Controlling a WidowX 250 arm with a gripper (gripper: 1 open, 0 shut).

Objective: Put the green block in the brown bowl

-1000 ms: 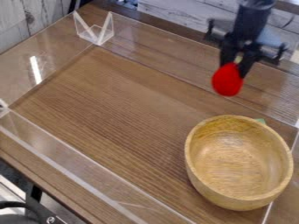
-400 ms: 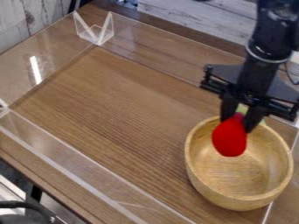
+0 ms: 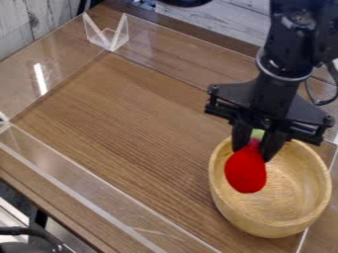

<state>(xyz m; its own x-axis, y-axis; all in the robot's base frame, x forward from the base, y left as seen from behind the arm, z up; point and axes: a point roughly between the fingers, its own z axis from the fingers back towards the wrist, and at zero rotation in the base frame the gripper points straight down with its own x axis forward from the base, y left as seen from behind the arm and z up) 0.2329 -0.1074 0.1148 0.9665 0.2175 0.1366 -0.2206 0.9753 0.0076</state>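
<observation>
Brown bowl (image 3: 284, 203): gripped red ball (image 3: 246, 171) now lower.

Bright, even light fills the room, with pale glare streaks across the table (image 3: 119, 109) near its clear walls. The picture is small and soft, blurring fine edges throughout.
</observation>
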